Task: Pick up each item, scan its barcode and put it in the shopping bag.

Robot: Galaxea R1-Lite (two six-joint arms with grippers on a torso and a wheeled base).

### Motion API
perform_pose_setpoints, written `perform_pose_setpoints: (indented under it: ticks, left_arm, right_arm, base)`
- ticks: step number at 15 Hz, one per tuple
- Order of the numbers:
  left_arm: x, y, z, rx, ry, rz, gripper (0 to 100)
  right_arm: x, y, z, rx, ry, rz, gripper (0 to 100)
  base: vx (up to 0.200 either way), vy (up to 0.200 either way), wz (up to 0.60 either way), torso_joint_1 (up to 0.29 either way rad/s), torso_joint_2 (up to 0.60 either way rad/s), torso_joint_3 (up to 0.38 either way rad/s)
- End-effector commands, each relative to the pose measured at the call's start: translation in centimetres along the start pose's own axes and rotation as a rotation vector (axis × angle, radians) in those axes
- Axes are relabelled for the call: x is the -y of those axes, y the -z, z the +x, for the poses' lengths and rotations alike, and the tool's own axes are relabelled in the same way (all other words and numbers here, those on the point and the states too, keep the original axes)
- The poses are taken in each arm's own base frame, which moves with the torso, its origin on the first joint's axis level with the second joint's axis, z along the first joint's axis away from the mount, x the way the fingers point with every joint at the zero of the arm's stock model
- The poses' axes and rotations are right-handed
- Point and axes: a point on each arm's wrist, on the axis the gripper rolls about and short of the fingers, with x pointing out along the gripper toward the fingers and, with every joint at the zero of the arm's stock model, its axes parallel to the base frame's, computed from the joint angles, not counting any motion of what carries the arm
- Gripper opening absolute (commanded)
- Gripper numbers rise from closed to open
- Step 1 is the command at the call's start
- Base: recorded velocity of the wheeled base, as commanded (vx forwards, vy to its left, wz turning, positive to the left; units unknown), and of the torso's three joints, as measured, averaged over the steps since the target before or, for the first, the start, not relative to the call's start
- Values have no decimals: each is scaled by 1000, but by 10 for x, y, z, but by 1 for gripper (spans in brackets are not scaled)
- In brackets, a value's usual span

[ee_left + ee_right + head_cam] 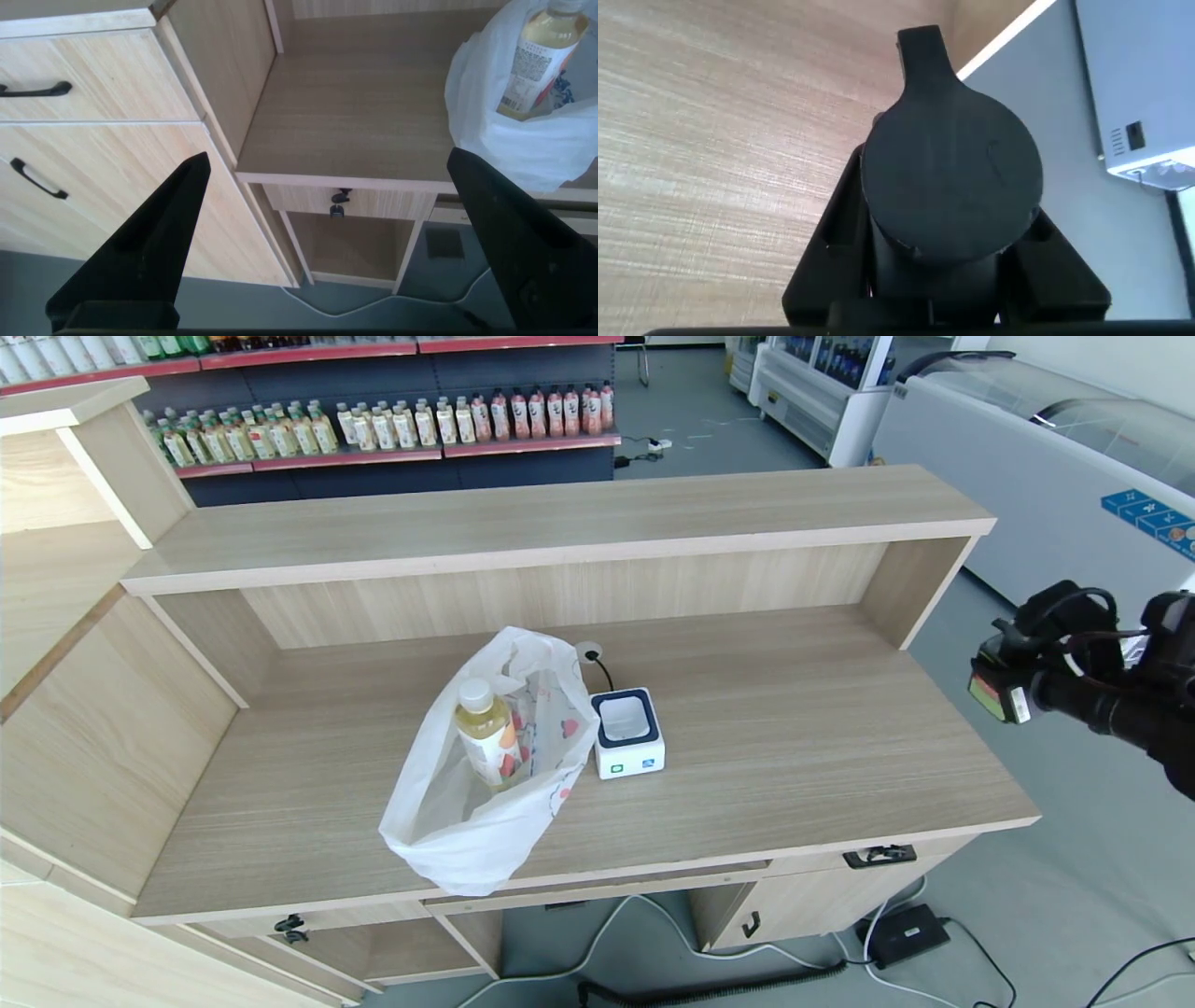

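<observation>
- While hanging high in front of the counter, gapes wide and grips nothing: left gripper.
- Slumped at the front edge of the counter, lower centre of the frame, mouth open: white shopping bag.
- Leaning inside that bag: bottle of yellow drink, white cap.
- Just beside the bag, centre frame: white scanner.
- Off the counter at the right edge, mid-height: right gripper; closed on something.
- Far back, upper left: shelf of drinks.

A pale wooden counter stands on grey floor, with bottle-stocked shelves and white freezers behind.
</observation>
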Motion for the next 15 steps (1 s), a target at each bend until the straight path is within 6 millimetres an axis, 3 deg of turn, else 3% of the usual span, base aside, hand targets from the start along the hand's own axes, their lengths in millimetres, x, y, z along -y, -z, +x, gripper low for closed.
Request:
perform_pose_setpoints:
  ticks: [1, 4, 8, 10, 13, 15]
  left_arm:
    - [0, 0, 0, 1, 0, 0, 100]
    - [0, 0, 0, 1, 0, 0, 100]
    - [0, 0, 0, 1, 0, 0, 100]
    - [0, 0, 0, 1, 0, 0, 100]
    - [0, 0, 0, 1, 0, 0, 100]
    - [0, 0, 0, 1, 0, 0, 100]
  right_arm:
    - [-14, -51, -134, 220, 16, -252, 0]
    - [-55, -75, -138, 430, -126, -664, 0]
    - [-104, -71, -145, 578, -310, -1160, 0]
    - [-120, -81, -141, 726, -284, -1405, 0]
    - [-144, -104, -129, 971, -214, -1520, 0]
    - [-154, -128, -141, 1150, -38, -1512, 0]
  base:
    - [0, 0, 0, 0, 0, 0]
    - [0, 0, 0, 0, 0, 0]
    - [0, 0, 0, 0, 0, 0]
    - [0, 0, 0, 0, 0, 0]
    - [0, 0, 0, 0, 0, 0]
    - [0, 0, 0, 0, 0, 0]
